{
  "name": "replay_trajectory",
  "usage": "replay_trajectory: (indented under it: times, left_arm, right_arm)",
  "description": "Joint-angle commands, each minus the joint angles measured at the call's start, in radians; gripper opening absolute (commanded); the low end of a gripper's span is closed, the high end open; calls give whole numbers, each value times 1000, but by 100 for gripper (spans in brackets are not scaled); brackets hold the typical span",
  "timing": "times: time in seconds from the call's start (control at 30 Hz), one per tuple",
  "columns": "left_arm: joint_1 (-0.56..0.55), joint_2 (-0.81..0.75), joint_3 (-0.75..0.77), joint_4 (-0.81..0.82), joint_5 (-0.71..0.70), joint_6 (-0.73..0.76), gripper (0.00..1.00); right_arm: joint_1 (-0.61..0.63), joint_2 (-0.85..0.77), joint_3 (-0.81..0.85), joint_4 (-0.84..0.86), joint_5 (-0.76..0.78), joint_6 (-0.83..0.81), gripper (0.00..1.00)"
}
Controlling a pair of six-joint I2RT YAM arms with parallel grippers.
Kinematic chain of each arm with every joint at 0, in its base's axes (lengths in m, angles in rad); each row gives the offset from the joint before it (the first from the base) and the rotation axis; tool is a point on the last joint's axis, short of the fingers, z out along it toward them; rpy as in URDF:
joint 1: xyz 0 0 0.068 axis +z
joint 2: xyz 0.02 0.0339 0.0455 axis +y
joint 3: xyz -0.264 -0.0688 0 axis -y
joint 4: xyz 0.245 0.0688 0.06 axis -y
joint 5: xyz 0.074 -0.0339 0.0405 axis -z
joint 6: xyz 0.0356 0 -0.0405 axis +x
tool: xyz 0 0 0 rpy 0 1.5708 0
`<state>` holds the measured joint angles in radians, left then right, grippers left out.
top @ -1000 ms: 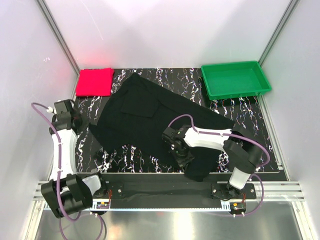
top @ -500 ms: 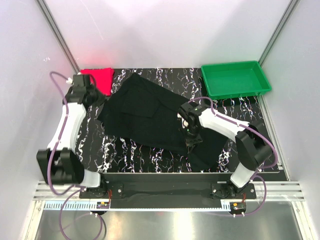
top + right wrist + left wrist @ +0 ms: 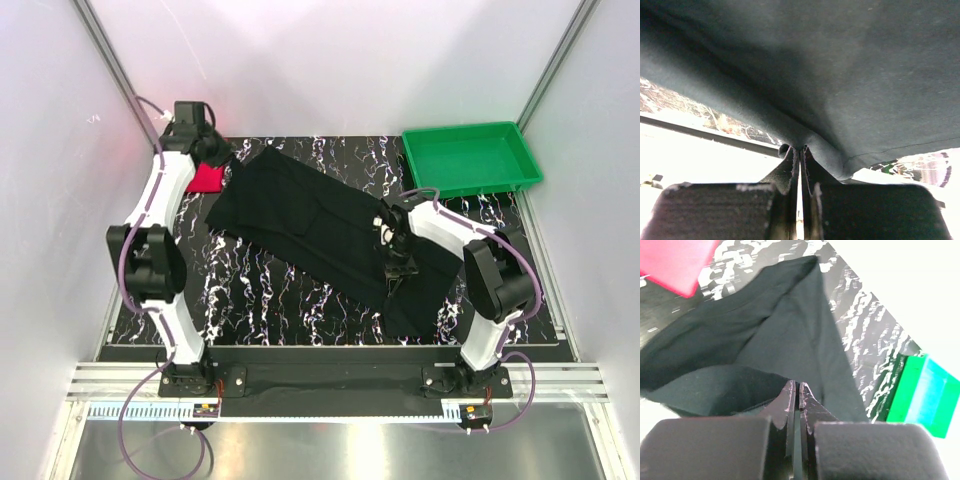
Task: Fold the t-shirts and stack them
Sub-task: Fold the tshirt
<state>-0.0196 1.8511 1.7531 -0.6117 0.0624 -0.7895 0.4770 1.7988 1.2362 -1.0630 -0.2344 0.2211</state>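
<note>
The tabletop [image 3: 260, 300] is carrying a black t-shirt [image 3: 310, 225] that is lying unfolded on a slant, from near the far left corner down toward the near right corner. A green tray [image 3: 470, 160] is sitting at the far right corner, apart from the shirt. A red t-shirt [image 3: 207, 178] is lying folded at the far left corner, partly hidden under the left arm. The left gripper [image 3: 799, 386] is hanging over that corner, fingers together, and looks to be pinching the black shirt's raised edge. The right gripper [image 3: 800, 149] is pinching a tuck of the same shirt toward its near right end, fingers clamped on cloth.

Likely step: the two arms are folding the black shirt, carrying its near edge over toward its far edge. The next move calls for lowering it smooth, letting go, and keeping the left gripper off the red shirt.
</note>
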Motion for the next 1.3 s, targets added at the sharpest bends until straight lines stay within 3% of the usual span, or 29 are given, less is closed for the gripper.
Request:
replay_trajectory:
  times: [0.0, 0.43, 0.87, 1.27]
  left_arm:
    - [-25, 55, 115, 43, 39, -27, 0]
    - [-36, 229, 289, 49, 68, -76, 0]
    - [-45, 335, 422, 69, 83, -131, 0]
    - [-43, 408, 459, 101, 108, -166, 0]
  right_arm:
    - [-31, 7, 28, -29, -37, -32, 0]
    - [-158, 68, 124, -66, -71, -60, 0]
    - [-196, 126, 181, -83, -88, -62, 0]
    - [-245, 169, 240, -98, -74, -58, 0]
